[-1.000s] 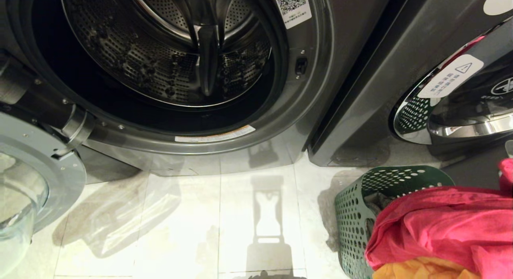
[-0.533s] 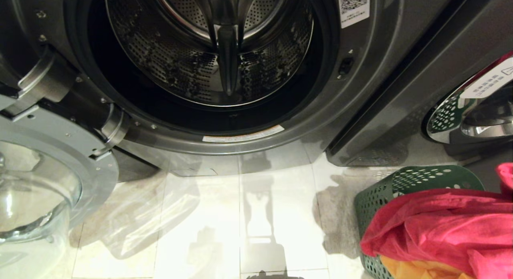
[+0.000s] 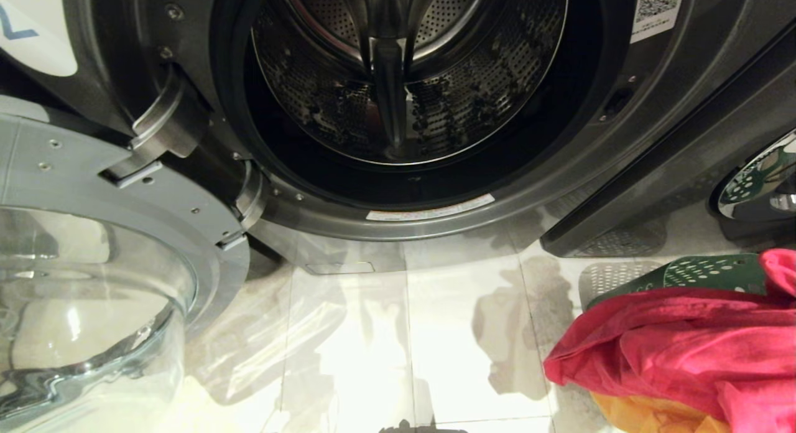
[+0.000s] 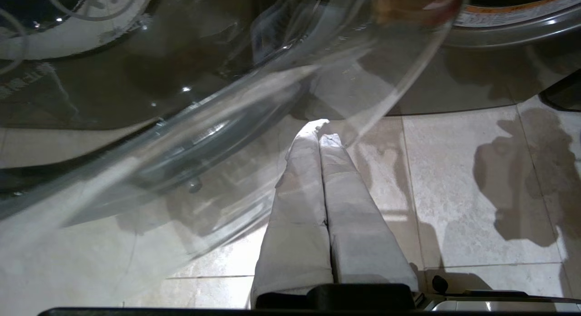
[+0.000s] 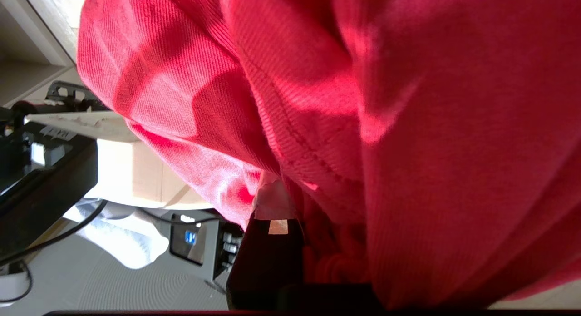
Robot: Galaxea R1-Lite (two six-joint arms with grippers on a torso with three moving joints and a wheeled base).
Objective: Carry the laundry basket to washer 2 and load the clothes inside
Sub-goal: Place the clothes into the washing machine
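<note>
1. Whole head view has shifted since a second ago: the washer [image 3: 423,190] opening now sits further right, more of the open door [image 3: 93,246] shows at left, and only a strip of the green laundry basket [image 3: 715,272] remains at the right edge. That is the camera moving; the things stay put on the floor [image 3: 385,333].
2. Left gripper [image 4: 320,130]: jaws pressed together, empty, pointing at the tiled floor just beside the door's glass bowl [image 4: 227,125].
3. Right gripper [image 5: 277,216]: only a dark finger and pale pad show, buried in red cloth [image 5: 408,125]; jaws narrow, clamped on that cloth.
4. Basket sits on the floor right of the washer, partly hidden by the red and yellow cloth [image 3: 653,414] hanging from the right gripper.
5. Washer drum [image 3: 398,72] is bare metal, no clothes seen inside.
</note>
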